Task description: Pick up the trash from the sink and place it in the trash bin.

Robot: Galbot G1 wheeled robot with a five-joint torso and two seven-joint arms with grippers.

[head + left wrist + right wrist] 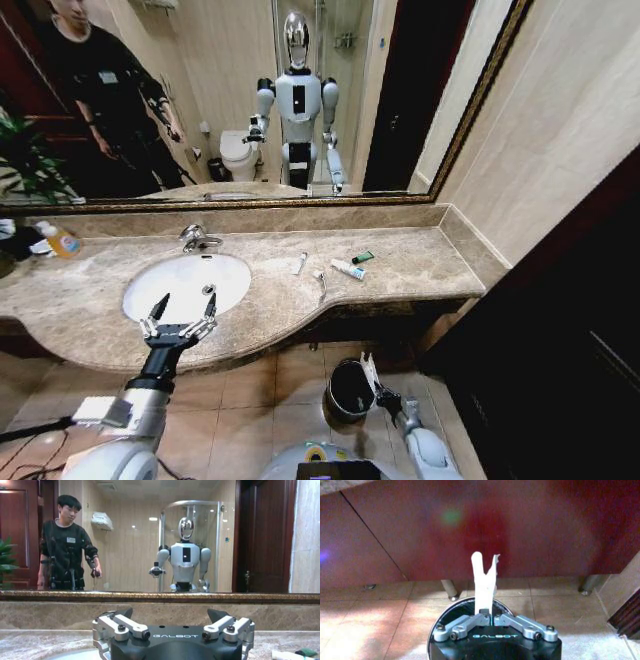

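Left gripper [182,308]: jaws spread wide, nothing between them, hovering over the near rim of the sink [150,275]. The head view sets its fingertips above the white basin, with the tap [196,238] beyond them. The left wrist view gives the same gripper [172,620] from behind, fingers apart, a sliver of basin under the left finger and the mirror [200,536] ahead.

Right gripper [381,393]: low beside the counter [420,270], jaws clenched on a white wrapper [367,366]. The head view puts it at the right edge of the bin [350,388], the wrapper sticking up from the fingers. The right wrist view shows the grasp closely: gripper [492,618] pinched shut on the foot of the wrapper [484,581], which rises in a forked strip beyond the jaws; the bin's dark rim [451,609] lies directly beneath them, with the red cabinet front [520,528] ahead and the tiled floor [380,603] around.

Trash on the counter, well right of the left jaws, seen from the head: small tube [300,263], toothbrush [320,279], white-and-green tube [348,269], green packet [363,257]. The left wrist view catches a white tube end [286,654] and a green packet [306,652] past the right finger.

Bottle [58,239] with orange label: far left of the counter, beyond the left jaws.
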